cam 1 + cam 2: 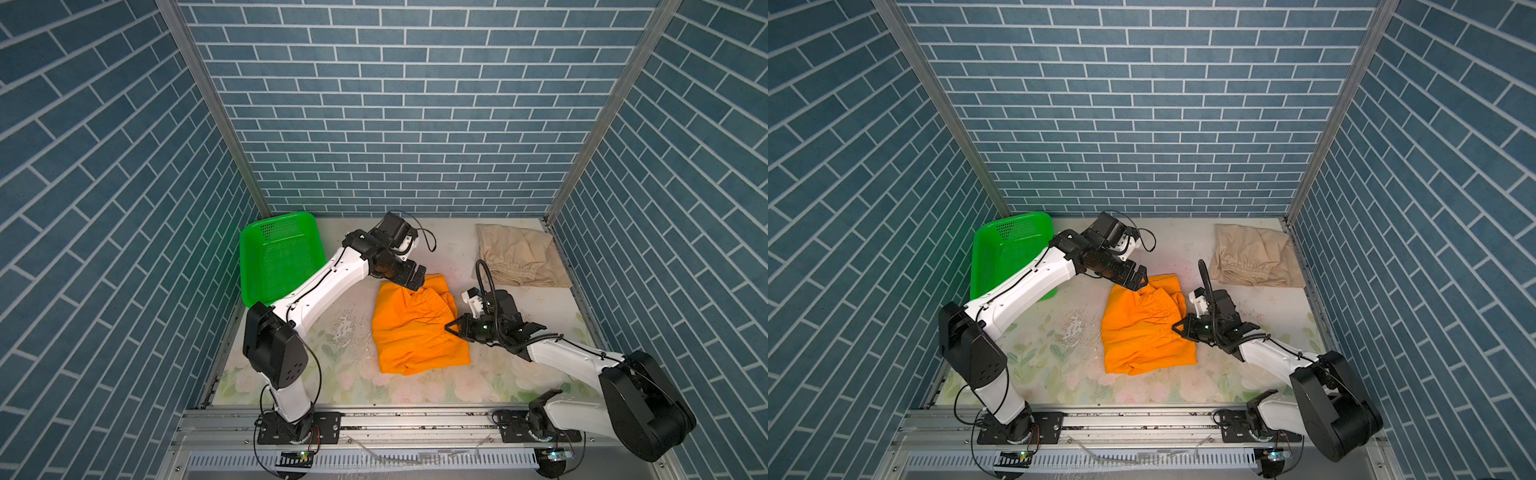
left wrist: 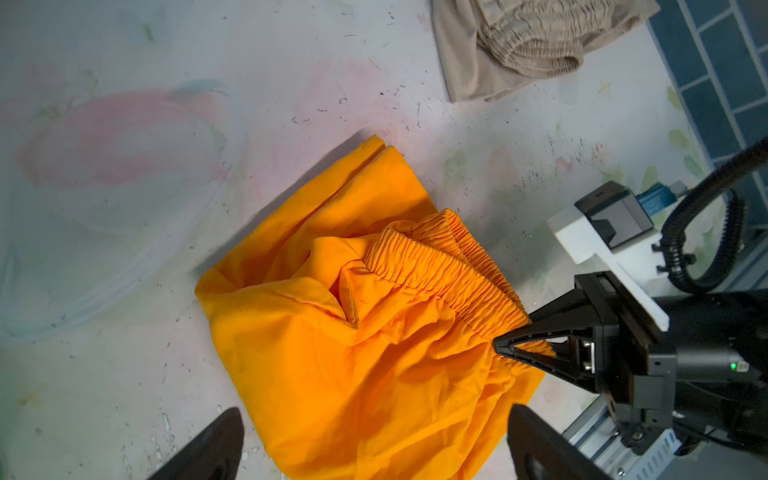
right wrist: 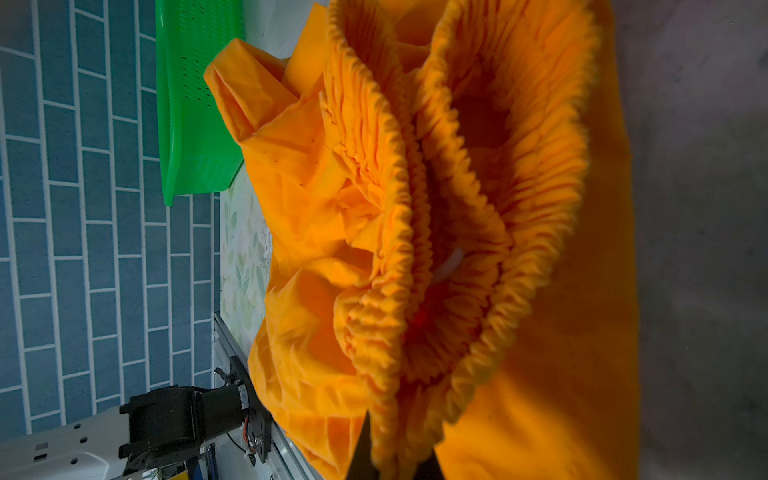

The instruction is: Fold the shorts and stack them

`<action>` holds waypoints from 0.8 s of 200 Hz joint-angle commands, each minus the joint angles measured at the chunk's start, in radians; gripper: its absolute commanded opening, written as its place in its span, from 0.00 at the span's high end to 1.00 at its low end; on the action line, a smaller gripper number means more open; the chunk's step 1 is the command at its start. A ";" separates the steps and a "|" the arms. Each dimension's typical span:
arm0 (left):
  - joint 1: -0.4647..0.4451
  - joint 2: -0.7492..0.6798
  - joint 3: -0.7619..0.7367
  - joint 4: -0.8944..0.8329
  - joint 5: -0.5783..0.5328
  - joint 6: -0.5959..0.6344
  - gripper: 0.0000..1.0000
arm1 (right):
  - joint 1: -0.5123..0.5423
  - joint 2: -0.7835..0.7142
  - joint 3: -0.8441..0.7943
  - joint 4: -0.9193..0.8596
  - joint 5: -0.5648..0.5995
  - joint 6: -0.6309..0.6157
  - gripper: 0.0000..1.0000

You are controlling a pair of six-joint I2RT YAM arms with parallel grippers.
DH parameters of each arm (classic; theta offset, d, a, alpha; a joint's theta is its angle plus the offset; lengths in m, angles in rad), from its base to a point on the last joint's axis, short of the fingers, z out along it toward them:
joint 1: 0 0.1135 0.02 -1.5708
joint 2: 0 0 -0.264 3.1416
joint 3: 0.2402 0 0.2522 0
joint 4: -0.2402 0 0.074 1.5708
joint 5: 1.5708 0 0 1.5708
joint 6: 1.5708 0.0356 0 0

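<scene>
The orange shorts [image 1: 415,332] [image 1: 1142,336] lie rumpled mid-table, their gathered waistband toward the right. My right gripper [image 1: 451,328] [image 1: 1177,326] is shut on the end of that waistband; the right wrist view shows the bunched elastic pinched at the gripper [image 3: 395,453]. My left gripper [image 1: 415,280] [image 1: 1138,279] stands open high above the far edge of the orange shorts, and in its wrist view the cloth [image 2: 374,332] lies below the spread gripper [image 2: 374,411]. The beige shorts [image 1: 519,257] [image 1: 1254,257] [image 2: 519,45] lie folded at the back right corner.
A green perforated basket [image 1: 270,266] [image 1: 1000,257] [image 3: 195,104] leans at the back left, partly behind my left arm. Blue brick walls close in three sides. The floral table [image 1: 415,386] ends at a metal rail in front.
</scene>
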 commanded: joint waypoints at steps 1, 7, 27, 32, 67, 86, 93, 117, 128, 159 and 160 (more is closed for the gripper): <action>-0.005 0.097 0.010 0.036 0.041 0.243 0.01 | -0.002 -0.017 -0.022 0.076 -0.025 0.032 1.00; 0.000 0.121 0.034 0.042 0.048 0.278 0.02 | -0.003 -0.016 -0.025 0.090 -0.035 0.030 1.00; 0.019 0.218 0.144 0.027 0.115 0.368 0.02 | -0.003 -0.014 -0.039 0.116 -0.056 0.016 1.00; 0.026 0.245 0.175 0.017 0.148 0.387 0.02 | -0.003 -0.013 -0.040 0.118 -0.061 0.011 1.00; 0.037 0.488 0.481 -0.213 0.285 0.501 0.10 | -0.003 -0.015 -0.047 0.111 -0.056 -0.008 1.00; 0.038 0.608 0.637 -0.360 0.317 0.554 0.15 | -0.003 -0.018 -0.050 0.112 -0.051 -0.008 1.00; 0.038 0.647 0.680 -0.406 0.317 0.565 0.16 | -0.002 -0.020 -0.053 0.113 -0.048 -0.009 1.00; 0.043 0.690 0.716 -0.497 0.354 0.615 0.16 | -0.003 -0.025 -0.061 0.112 -0.042 -0.007 1.00; 0.042 0.684 0.692 -0.495 0.351 0.628 0.15 | -0.003 -0.020 -0.061 0.113 -0.042 -0.007 1.00; 0.050 0.665 0.620 -0.446 0.378 0.642 0.13 | -0.003 -0.006 -0.058 0.117 -0.048 -0.005 1.00; 0.052 0.666 0.621 -0.446 0.380 0.643 0.13 | -0.003 -0.006 -0.057 0.117 -0.048 -0.005 1.00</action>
